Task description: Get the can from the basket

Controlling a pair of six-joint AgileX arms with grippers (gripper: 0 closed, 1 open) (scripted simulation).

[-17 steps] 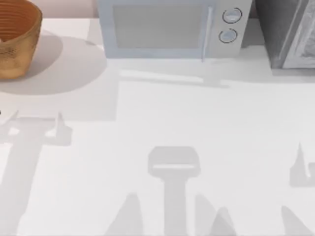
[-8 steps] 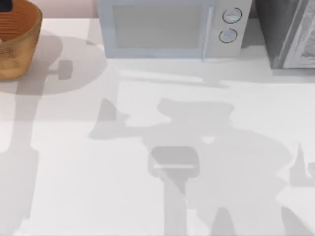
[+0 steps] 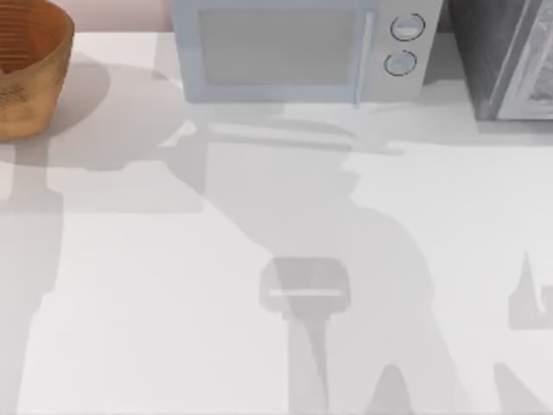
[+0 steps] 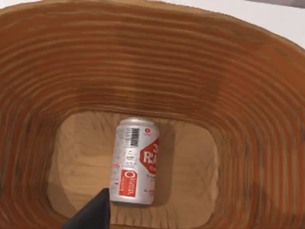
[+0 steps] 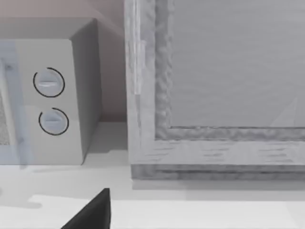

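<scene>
While the left arm hangs over the basket (image 4: 248, 95), its wrist view looks straight down into the wicker bowl, where the can (image 4: 134, 161) lies on its side on the flat floor, well inside the ribbed walls and touching none of them; its long axis runs level along the floor, silver top toward the far wall of the bowl in that view and base toward the dark fingertip (image 4: 93, 213) that pokes in at the picture's edge, label facing up. One fingertip alone shows, so I cannot tell whether the left fingers are spread or closed; the same holds for the right arm, idle near the microwave (image 5: 47, 95) with a single fingertip (image 5: 93, 212) in sight. From above, the basket (image 3: 30, 69) sits at the table's far left corner. My worry is the roll: a can lying flat may spin away if the fingers meet it along its length rather than across its round sides; a steep descent could also catch the rim or walls and shove the basket.
</scene>
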